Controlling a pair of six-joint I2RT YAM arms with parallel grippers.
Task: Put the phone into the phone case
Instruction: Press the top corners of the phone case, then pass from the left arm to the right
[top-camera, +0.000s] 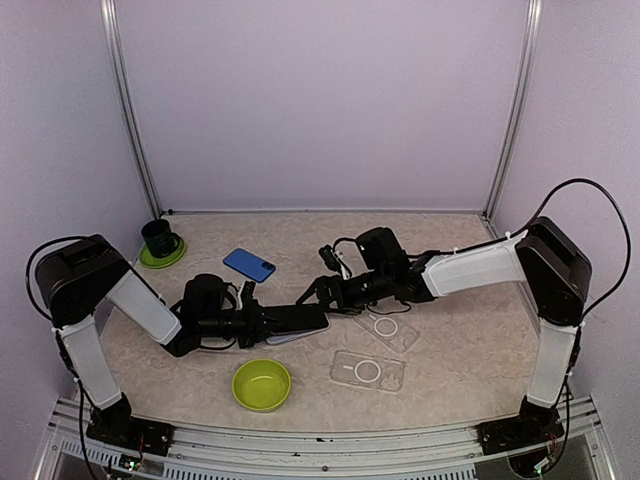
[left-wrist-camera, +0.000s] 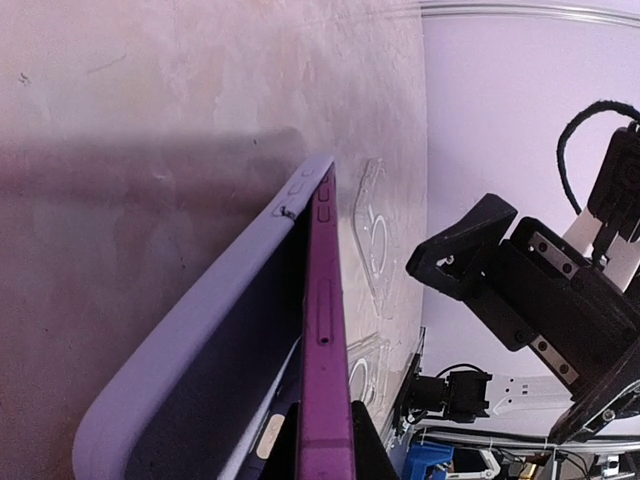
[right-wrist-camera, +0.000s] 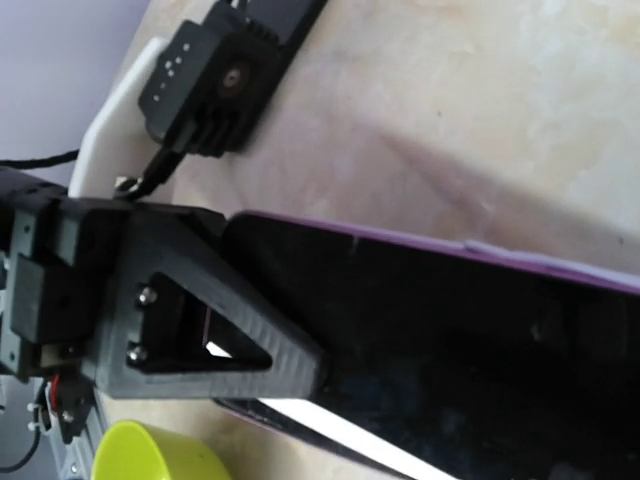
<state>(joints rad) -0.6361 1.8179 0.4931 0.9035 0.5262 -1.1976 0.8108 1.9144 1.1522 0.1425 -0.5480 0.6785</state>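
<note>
the purple phone (top-camera: 303, 320) sits partway in its lilac case (top-camera: 288, 338) in the middle of the worktop (top-camera: 450, 250), left claw (top-camera: 266, 320) clamped on one end, right claw (top-camera: 318, 292) spread wide at the other, green bowl (top-camera: 262, 385) nearby

**Findings: concealed and cropped items**

In my left wrist view, the phone (left-wrist-camera: 322, 380) and phone case (left-wrist-camera: 190, 340) run off the bottom edge. From above, my left gripper (top-camera: 265, 320) covers the phone's near end. My right wrist view crops the green bowl (right-wrist-camera: 150, 455) and blurs the phone's face.
</note>
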